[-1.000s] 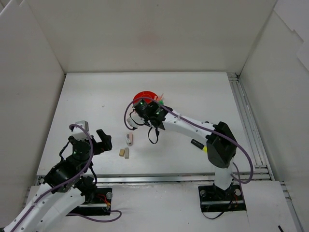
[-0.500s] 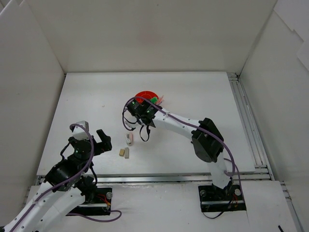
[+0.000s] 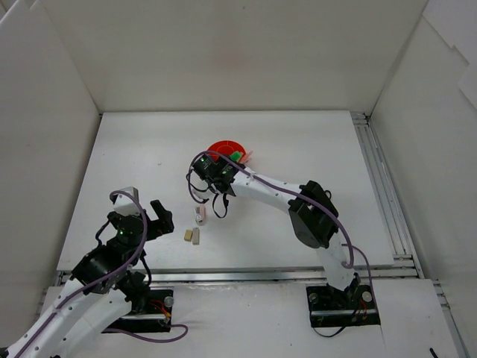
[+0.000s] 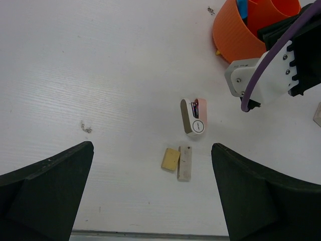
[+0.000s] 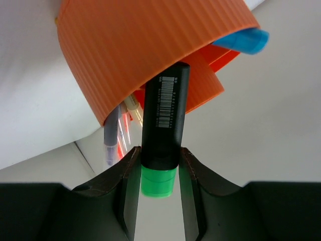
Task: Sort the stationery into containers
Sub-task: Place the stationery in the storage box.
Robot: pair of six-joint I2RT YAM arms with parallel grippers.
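My right gripper (image 5: 159, 153) is shut on a black highlighter (image 5: 163, 113) with a green end, whose far end reaches the rim of the orange organiser (image 5: 145, 45). From above, the gripper (image 3: 223, 165) sits at the organiser's (image 3: 222, 147) near side, the green end (image 3: 235, 156) showing. Pens (image 5: 113, 138) and a blue piece (image 5: 246, 40) stick out of the organiser. My left gripper (image 4: 151, 146) hangs open above a tan eraser (image 4: 170, 158), a whitish eraser (image 4: 184, 162) and a white-and-pink piece (image 4: 193, 116); it (image 3: 143, 205) stays at the near left.
White walls enclose the table on three sides. A metal rail (image 3: 380, 186) runs along the right edge. The right arm's forearm (image 3: 268, 192) stretches across the table's middle. The front edge (image 4: 150, 234) lies just below the erasers.
The right arm has swung left: its elbow and wrist shifted leftward, carrying the highlighter along the organiser's near side. The left arm has not moved.
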